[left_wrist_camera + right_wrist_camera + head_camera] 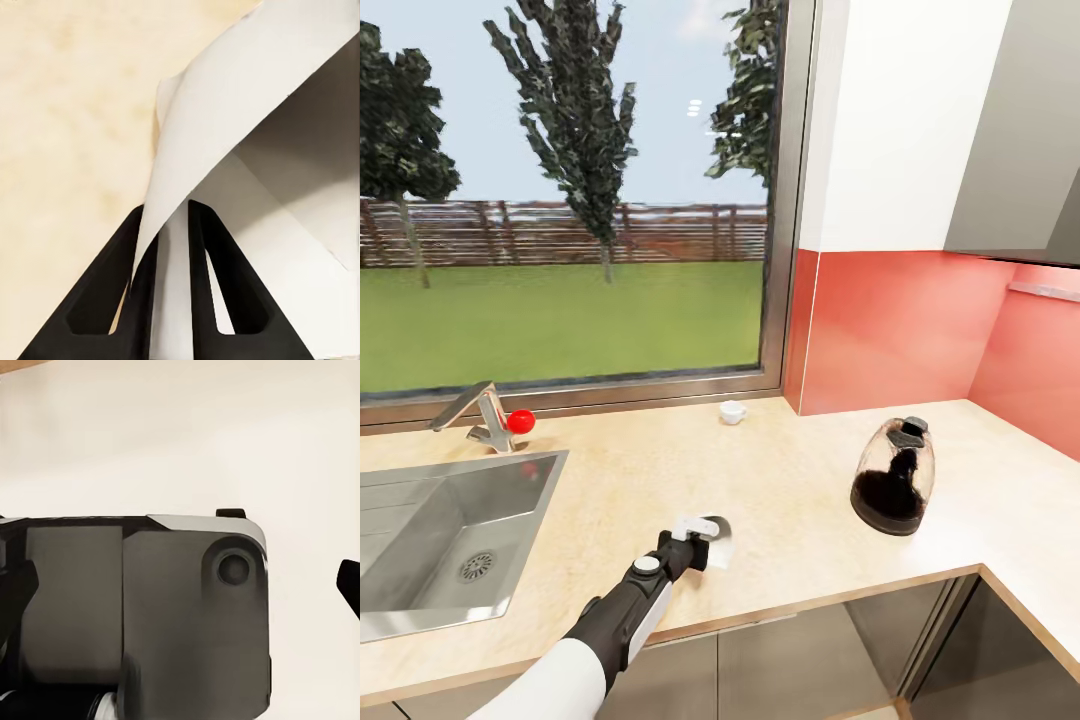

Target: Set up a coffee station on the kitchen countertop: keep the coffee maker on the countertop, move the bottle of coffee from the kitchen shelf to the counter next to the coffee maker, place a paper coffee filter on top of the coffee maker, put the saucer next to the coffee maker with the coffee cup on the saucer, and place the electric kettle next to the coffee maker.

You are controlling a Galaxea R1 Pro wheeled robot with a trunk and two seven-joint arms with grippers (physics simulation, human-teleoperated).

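1. Looking through the head view, I had the left tool (pixel 705 545) low over the front of the tabletop (pixel 790 480), closed on the paper coffee filter (pixel 718 540), whose white edge curled just past the fingers. I judged it was held by its rim so the cone would stay open for the coffee maker. The electric kettle (pixel 895 475) stood upright near the corner, well apart from my tool, and the coffee cup (pixel 733 411) sat back by the window, between the kettle and the sink (pixel 450 540).

2. The left wrist view gave what the head view could not: the two black fingers (pixel 214 292) were drawn nearly together with a single sheet of the filter (pixel 247 112) pinched between them, the rest of the cone fanning open over the beige surface.

3. The right wrist view showed a dark housing (pixel 150 607) against a pale background; from it I could not tell how the right tool stood.
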